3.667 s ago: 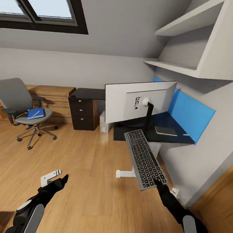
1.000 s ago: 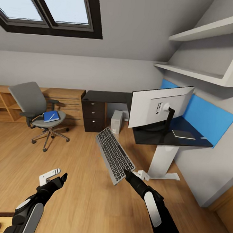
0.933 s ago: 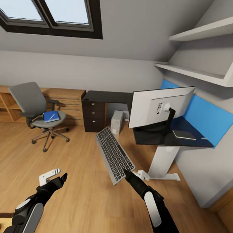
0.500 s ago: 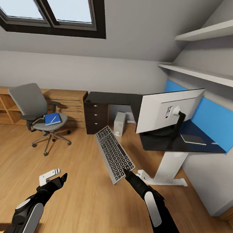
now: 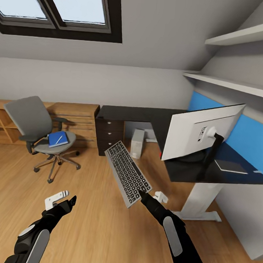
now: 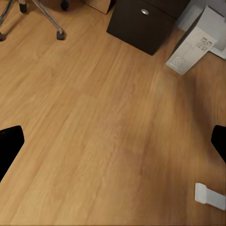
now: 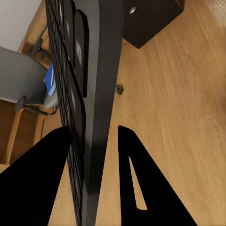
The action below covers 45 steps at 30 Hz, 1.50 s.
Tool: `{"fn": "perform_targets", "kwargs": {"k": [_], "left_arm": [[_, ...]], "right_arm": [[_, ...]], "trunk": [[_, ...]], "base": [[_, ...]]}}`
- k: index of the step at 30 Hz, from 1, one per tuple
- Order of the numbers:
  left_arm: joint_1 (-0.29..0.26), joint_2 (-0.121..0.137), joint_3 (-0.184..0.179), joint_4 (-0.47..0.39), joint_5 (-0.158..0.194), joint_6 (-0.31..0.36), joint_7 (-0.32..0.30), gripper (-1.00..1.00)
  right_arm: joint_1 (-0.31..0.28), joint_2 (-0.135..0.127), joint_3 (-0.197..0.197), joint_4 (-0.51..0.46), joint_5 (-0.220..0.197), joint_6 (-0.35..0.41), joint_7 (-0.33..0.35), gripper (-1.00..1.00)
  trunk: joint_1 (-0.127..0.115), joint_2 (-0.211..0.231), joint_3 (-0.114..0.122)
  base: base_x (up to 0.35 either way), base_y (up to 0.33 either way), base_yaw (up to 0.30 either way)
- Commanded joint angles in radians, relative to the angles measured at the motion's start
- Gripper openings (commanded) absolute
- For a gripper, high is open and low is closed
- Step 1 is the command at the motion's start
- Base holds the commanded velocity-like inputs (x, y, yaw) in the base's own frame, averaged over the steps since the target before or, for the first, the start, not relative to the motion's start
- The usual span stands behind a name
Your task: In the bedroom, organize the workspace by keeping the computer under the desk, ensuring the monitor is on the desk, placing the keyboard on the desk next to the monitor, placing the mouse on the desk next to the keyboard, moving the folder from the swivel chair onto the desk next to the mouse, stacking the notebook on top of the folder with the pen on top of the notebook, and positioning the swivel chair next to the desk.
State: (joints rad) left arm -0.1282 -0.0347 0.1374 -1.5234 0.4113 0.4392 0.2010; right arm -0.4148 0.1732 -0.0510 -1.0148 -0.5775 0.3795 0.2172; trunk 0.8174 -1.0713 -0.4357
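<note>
Nearest the robot, the left end effector (image 5: 68, 201) is hanging over bare wooden floor (image 5: 89, 222) with its fingers spread wide apart and nothing between them; in the left wrist view the two dark fingertips (image 6: 10, 143) are sitting at opposite edges.

The right end effector (image 5: 141, 195) is clamping the keyboard (image 5: 126, 172) by one short end. In the right wrist view its two black fingers (image 7: 40, 176) are closing on either face of the thin slab, the keyed side facing one finger.

The keyboard is hanging in the air above the floor, tilted, its far end reaching toward the worktop (image 5: 191, 171) but well apart from it.

Handling judgement:
- The keyboard is looking stiff, slim and light.
- An end grasp is leaving the long body cantilevered, so it is likely to pivot or slip between smooth pads.
- A hold nearer the middle of a long edge is looking steadier.
- Key caps are making an uneven bearing surface; firm but moderate pressure seems appropriate.

Farther off, the monitor (image 5: 200, 130) is standing on the worktop with its grey back toward the camera. The computer (image 5: 137, 143) is standing on the floor beneath the worktop. At the far left, the folder (image 5: 57, 139) is lying on the seat of the swivel chair (image 5: 34, 124), with the pen (image 5: 59, 138) on top of it.
</note>
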Motion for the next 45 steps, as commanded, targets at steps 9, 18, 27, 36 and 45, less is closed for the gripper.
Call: {"fn": "perform_targets", "kwargs": {"k": [9,18,27,36,45], "left_arm": [[-0.001,-0.002,-0.001,0.0,0.011,0.006,0.006,1.0],[-0.001,-0.002,-0.018,0.003,0.012,0.004,0.006,1.0],[-0.001,-0.002,-0.022,0.004,0.012,0.004,0.006,1.0],[-0.001,-0.002,-0.022,0.004,0.012,0.003,0.006,1.0],[-0.001,-0.002,-0.022,0.009,0.012,-0.001,0.006,1.0]], "right_arm": [[-0.001,0.001,-0.006,0.0,-0.01,0.009,0.003,-1.0],[-0.001,0.001,-0.006,0.008,-0.009,0.007,0.002,-1.0],[-0.001,0.001,-0.007,0.009,-0.008,0.006,0.002,-1.0],[0.0,0.001,-0.01,0.009,-0.008,-0.005,0.003,-1.0],[0.001,0.001,-0.01,0.007,-0.008,-0.005,0.004,-1.0]], "trunk": [[0.001,-0.001,-0.001],[0.001,-0.001,-0.001],[0.001,-0.001,-0.001],[0.001,-0.001,-0.001],[-0.007,0.013,0.005]], "base": [[0.317,0.088,0.0],[0.317,0.093,0.0],[0.317,0.109,0.0],[0.317,0.146,0.0],[0.317,0.164,0.0]]}}
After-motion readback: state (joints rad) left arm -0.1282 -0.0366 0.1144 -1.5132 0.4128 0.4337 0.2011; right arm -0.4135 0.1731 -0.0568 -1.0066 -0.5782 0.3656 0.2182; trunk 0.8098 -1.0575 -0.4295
